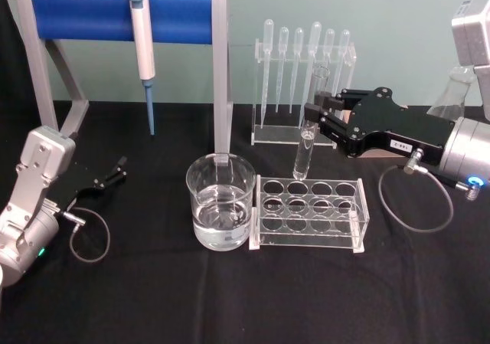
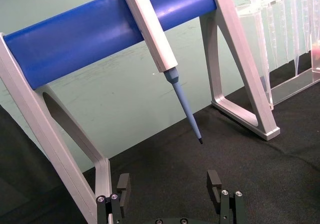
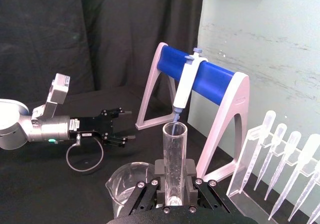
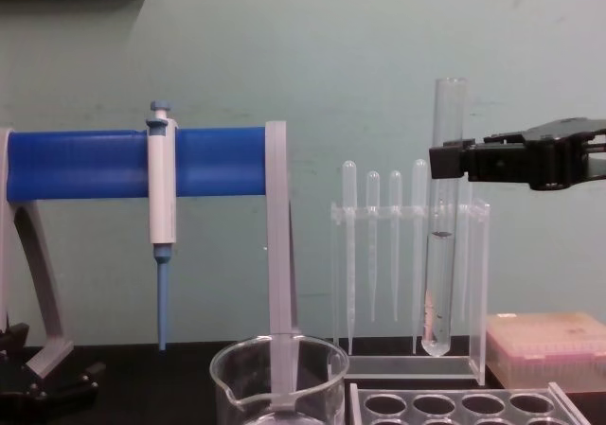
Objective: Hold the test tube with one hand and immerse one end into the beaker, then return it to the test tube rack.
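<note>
The right end effector (image 1: 314,118) is clamping the test tube (image 1: 304,154) upright just above the test tube rack (image 1: 309,220) — beside the beaker (image 1: 200,206), not in it. Whether dipping is done I cannot tell, and the rack is awaiting the tube's return. The left end effector (image 1: 115,169) is idling spread and empty at the table's (image 1: 153,298) left.

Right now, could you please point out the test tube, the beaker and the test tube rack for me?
test tube (image 1: 304,156), head view, on the lower half of the glass.
beaker (image 1: 220,210), head view, on its front wall.
test tube rack (image 1: 306,234), head view, on its clear front wall.
</note>
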### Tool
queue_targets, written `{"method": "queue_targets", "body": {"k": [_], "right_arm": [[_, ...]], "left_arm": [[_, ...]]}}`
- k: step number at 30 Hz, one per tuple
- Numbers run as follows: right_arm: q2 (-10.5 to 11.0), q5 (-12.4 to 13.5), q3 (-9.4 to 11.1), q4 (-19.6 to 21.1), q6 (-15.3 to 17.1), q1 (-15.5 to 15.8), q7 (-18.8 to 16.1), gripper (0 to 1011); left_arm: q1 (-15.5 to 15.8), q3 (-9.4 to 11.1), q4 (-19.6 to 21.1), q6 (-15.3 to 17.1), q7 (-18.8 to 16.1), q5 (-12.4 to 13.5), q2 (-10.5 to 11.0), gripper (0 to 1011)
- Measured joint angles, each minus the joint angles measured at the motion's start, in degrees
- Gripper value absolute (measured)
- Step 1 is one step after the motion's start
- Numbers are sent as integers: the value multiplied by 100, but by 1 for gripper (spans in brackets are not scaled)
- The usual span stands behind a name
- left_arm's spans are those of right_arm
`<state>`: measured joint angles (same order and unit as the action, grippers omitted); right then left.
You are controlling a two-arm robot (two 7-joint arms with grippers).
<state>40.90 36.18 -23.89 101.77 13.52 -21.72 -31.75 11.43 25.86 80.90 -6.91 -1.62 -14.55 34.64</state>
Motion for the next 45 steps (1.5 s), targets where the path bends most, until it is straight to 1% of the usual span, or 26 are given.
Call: {"method": "queue_targets", "body": {"k": [45], "right_arm": [[0,0,0,1,0,0,0,238]], "left_arm": [[0,0,0,0,0,0,0,1000]]}}
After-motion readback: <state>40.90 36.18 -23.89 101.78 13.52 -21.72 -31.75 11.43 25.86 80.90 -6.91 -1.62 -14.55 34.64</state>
